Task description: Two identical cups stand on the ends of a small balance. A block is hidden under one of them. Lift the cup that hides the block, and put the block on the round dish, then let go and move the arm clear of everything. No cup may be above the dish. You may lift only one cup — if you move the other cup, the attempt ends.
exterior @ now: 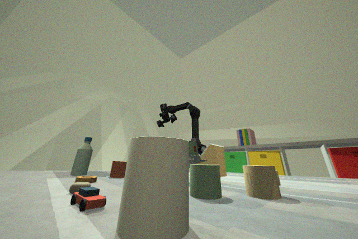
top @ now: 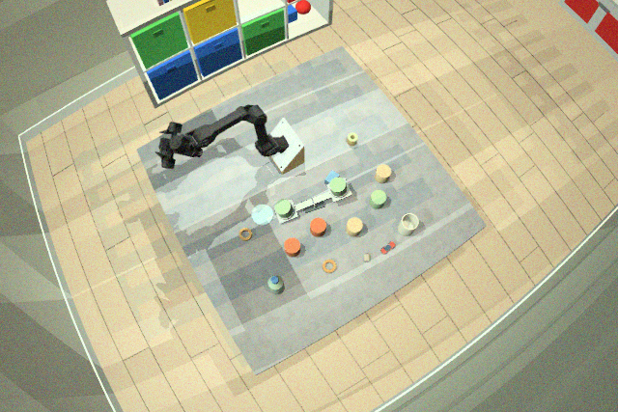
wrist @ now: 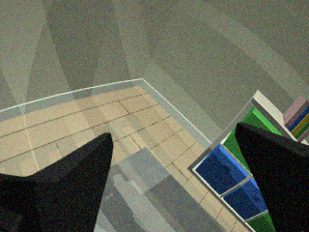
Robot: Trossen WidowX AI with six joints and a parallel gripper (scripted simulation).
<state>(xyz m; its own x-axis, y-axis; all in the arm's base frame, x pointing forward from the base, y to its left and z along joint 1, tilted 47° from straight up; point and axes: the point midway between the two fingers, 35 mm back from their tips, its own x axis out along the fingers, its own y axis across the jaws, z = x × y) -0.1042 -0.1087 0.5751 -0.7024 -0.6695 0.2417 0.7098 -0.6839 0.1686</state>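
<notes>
Two matching green cups stand on the balance [top: 322, 198]: the left cup [top: 284, 208] on its left end and the right cup [top: 337, 186] on its right end. No block shows under either; the beam's tilt is too small to tell. The pale blue round dish [top: 262, 214] lies just left of the left cup, with nothing on it. My gripper [top: 160, 143] [exterior: 166, 122] [wrist: 176, 134] is open and empty, raised high at the rug's left side, away from the cups and dish. In the exterior view the balance is mostly hidden behind a big pale cup.
A white-topped wedge [top: 288, 146] stands by the arm's base. A blue object [top: 331, 177] lies behind the right cup. Orange cups [top: 318, 227] [top: 292, 246], tan cups [top: 354, 226] [top: 383, 173], a loose green cup [top: 378, 199], rings, a bottle [top: 275, 285] [exterior: 81, 161], a toy car [top: 387, 248] [exterior: 90, 200] and the pale cup [top: 407, 224] [exterior: 154, 187] stand around.
</notes>
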